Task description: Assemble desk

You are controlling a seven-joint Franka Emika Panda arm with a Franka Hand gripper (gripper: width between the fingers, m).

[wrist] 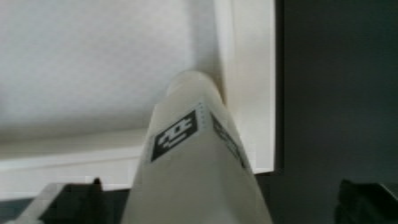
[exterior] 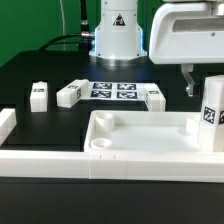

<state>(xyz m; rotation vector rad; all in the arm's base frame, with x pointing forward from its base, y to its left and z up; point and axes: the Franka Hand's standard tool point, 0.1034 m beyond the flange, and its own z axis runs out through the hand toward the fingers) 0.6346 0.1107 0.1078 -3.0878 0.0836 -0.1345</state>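
The desk's white tabletop (exterior: 140,135) lies rim-up at the front of the table. One white leg (exterior: 212,112) with a tag stands upright in its corner at the exterior view's right. My gripper (exterior: 200,85) hangs right above that leg, open. In the wrist view the leg (wrist: 192,150) rises between my dark fingertips (wrist: 75,203), with a gap on each side, over the tabletop floor (wrist: 89,70). My gripper (wrist: 222,208) touches nothing there. Three more legs lie loose behind the tabletop (exterior: 38,95), (exterior: 68,94), (exterior: 153,97).
The marker board (exterior: 112,90) lies flat between the loose legs. A long white border rail (exterior: 40,160) runs along the front and turns up at the exterior view's left. The robot base (exterior: 118,35) stands at the back.
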